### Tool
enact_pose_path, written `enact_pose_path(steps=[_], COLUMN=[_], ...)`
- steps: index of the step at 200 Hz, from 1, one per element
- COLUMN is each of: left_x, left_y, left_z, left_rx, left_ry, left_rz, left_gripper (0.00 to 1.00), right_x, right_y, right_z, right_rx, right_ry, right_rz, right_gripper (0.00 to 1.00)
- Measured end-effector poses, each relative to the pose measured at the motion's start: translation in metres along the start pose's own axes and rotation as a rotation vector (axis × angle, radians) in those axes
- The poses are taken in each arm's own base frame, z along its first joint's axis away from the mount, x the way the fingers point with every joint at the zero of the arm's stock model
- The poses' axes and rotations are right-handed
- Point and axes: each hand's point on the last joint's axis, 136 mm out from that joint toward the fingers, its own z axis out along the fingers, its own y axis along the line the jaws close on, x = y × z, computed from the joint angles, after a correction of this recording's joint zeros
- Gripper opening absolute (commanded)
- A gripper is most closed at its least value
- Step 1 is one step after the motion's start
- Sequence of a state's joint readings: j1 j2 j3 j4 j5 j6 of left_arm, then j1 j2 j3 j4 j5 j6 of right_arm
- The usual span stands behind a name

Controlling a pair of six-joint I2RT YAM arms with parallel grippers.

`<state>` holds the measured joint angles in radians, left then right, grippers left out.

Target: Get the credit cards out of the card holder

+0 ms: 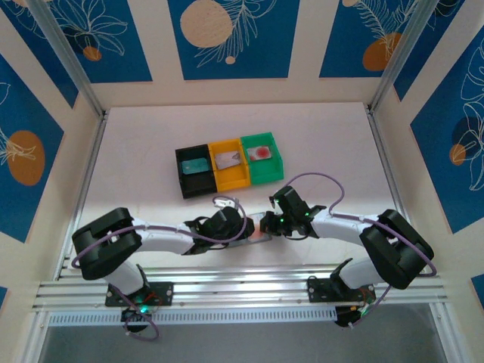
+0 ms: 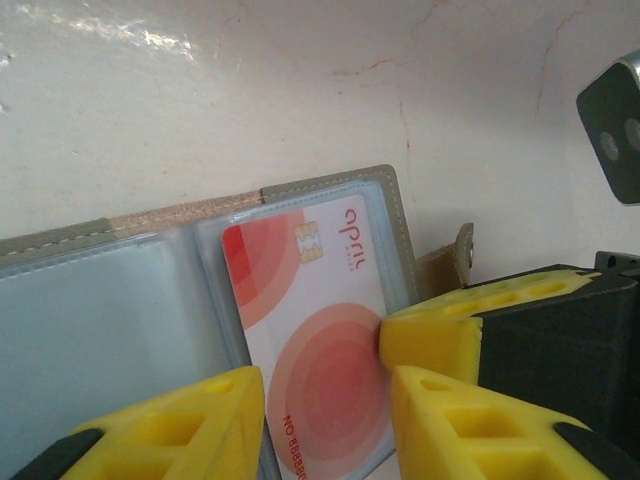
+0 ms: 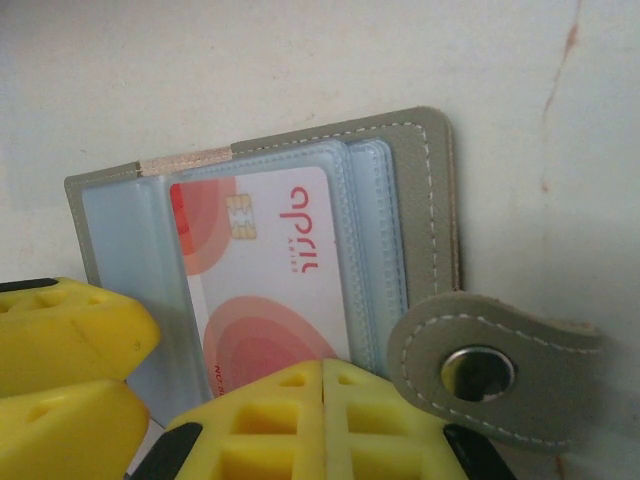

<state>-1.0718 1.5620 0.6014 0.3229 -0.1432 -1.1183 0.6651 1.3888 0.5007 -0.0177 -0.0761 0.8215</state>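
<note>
- I see the card holder lying open on the counter near its front edge, between the two arms. Its snap strap is folded out to one side.
- A pale credit card with red rings sits in a clear pocket.
- My left gripper is spread apart, with one finger on each side of that card.
- My right gripper has its fingers pressed together at the card's edge. I cannot tell whether the card is pinched between them.
- Further back, three bins stand touching in a row, each with a card inside: the black bin, the orange bin and the green bin.
</note>
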Motion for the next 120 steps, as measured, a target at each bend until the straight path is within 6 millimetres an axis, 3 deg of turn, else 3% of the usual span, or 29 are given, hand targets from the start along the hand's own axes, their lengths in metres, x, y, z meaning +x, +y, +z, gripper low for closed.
enact_pose_path(steps=[120], left_x=[0.0001], left_y=[0.0057], left_z=[0.0020], left_rx=[-0.033], left_ry=[-0.001], left_rz=[0.014], left_gripper=[0.37], right_x=[0.0001], right_y=[-0.0001], right_z=[0.0001], right_rx=[-0.004], right_ry=[0.000], right_rz=[0.001], right_gripper=[0.00])
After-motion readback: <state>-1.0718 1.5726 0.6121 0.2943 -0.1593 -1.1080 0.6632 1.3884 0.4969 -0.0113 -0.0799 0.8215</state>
